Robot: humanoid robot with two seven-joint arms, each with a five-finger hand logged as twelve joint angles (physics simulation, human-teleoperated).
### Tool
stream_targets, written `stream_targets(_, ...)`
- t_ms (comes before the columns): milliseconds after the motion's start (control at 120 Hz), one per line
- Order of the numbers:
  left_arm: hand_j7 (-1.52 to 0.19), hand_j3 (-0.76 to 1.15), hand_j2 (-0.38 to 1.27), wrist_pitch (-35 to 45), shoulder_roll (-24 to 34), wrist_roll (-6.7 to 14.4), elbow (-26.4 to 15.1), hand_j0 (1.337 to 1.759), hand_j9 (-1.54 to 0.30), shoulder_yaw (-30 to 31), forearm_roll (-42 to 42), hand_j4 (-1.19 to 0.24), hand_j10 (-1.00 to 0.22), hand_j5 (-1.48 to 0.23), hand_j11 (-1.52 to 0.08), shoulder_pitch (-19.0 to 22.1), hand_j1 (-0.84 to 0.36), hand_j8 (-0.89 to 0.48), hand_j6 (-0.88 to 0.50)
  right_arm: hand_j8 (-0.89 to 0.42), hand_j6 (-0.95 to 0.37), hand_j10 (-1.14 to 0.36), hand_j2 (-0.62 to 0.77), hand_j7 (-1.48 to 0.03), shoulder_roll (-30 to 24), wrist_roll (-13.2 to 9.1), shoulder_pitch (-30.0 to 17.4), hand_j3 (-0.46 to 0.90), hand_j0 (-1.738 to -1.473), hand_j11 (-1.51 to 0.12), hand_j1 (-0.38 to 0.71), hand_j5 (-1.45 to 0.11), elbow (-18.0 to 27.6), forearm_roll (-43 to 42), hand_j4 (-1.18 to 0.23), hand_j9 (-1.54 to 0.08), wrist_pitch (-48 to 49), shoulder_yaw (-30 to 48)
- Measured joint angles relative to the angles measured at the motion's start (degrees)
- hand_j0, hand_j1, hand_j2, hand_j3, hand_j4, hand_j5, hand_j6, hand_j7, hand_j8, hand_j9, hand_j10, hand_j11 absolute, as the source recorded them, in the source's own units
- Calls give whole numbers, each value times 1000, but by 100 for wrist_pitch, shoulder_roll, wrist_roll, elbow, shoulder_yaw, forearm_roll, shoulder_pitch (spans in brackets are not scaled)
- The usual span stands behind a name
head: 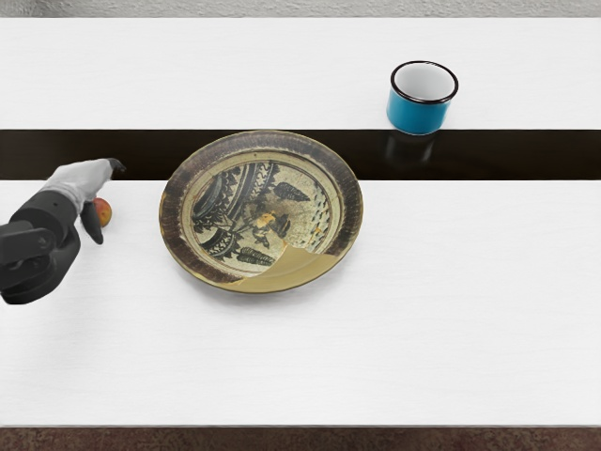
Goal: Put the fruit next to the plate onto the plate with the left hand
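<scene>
A small orange-red fruit lies on the white table just left of the plate, a wide round dish with a dark brown rim and a painted centre. My left hand comes in from the left edge and hovers right over the fruit, hiding its left part. The grey fingers reach out toward the plate above the fruit, and the dark thumb hangs down at the fruit's left side. The fingers are spread and not closed around the fruit. A gap of table separates the fruit from the plate rim.
A blue enamel mug with a white inside stands at the back right, beyond a dark strip that crosses the table behind the plate.
</scene>
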Motion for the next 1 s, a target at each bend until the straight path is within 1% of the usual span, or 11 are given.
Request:
stream_targets(175, -355, 0, 59, -342, 7, 0, 5, 1658, -355, 16, -118, -278, -278, -356, -355, -50, 25, -279, -280, -15, -15, -15, -3, -20, 0, 1, -1, 0, -1658, -20, -331, -20, 1, 0, -15, -20, 0, 0)
stream_targets(558, -558, 0, 91, -417, 42, 0, 18, 1658, -558, 22, -178, -433, -433, -558, -558, -38, -162, -437, -434, -15, -15, -15, -3, -20, 0, 1, -1, 0, -1658, -20, -331, -20, -1, 0, -15, -20, 0, 0)
stream_targets(658, -580, 0, 99, -419, 53, 0, 24, 1658, -591, 24, -200, -468, -461, -580, -590, -12, -189, -421, -469, -15, -15, -15, -3, -20, 0, 2, -1, 0, -1658, -20, -331, -20, -2, 0, -15, -20, 0, 0)
stream_targets(908, -650, 0, 110, -433, 75, 0, 102, 1658, -661, 30, -236, -522, -515, -649, -660, -26, -253, -478, -517, -15, -15, -15, -3, -20, 0, 0, 0, 0, -1658, -20, -331, -20, -1, 1, -15, -20, 0, 0)
stream_targets(1000, -688, 0, 161, -435, 71, 3, 108, 1657, -697, 27, -299, -548, -542, -687, -696, -42, -267, -483, -521, -15, -15, -15, -3, -20, 0, 0, -1, 0, -1658, -20, -331, -20, -2, 2, -15, -20, 0, 0)
